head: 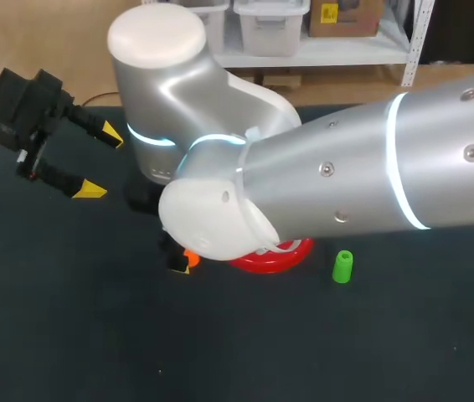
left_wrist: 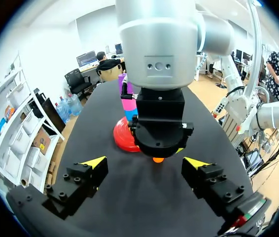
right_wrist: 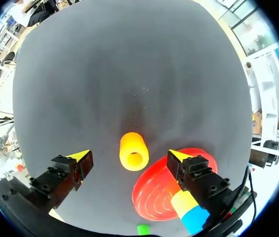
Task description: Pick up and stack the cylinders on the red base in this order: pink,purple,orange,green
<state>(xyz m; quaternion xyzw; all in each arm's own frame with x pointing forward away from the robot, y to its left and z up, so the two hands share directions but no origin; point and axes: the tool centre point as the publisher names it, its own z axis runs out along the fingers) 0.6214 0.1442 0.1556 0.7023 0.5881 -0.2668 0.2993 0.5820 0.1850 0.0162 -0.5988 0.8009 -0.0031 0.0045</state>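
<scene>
- Right gripper (right_wrist: 128, 157) hangs over the table (right_wrist: 129, 74), pointing straight down, fingers spread wide and holding nothing.
- Orange cylinder (right_wrist: 133, 150) sits directly under that gripper, in the gap between the two yellow tips, with clear table on each side of it. Neither finger touches it.
- Cylinder appears to stand upright, its long axis pointing up at the gripper. The wrist camera looks down into its hollow top end.
- Judgement: the coming move turns on this alignment. A straight descent should put one finger on each side of the round wall, so closing would grip it across its width.
- Red base (right_wrist: 154, 190) lies just beside the orange cylinder, under the gripper's one finger, near but apart from the cylinder.
- Pink cylinder (left_wrist: 128, 106) stands on a blue one in the stack on the base with the purple cylinder (left_wrist: 122, 85) on top of it, so orange is next in order.
- Green cylinder (head: 342, 266) stands alone on the table, on the far side of the base from the orange one.
- Left gripper (head: 100, 162) is held well apart at the table's left side, wide open and empty, facing the work from a distance. The right arm is by far the nearer.
</scene>
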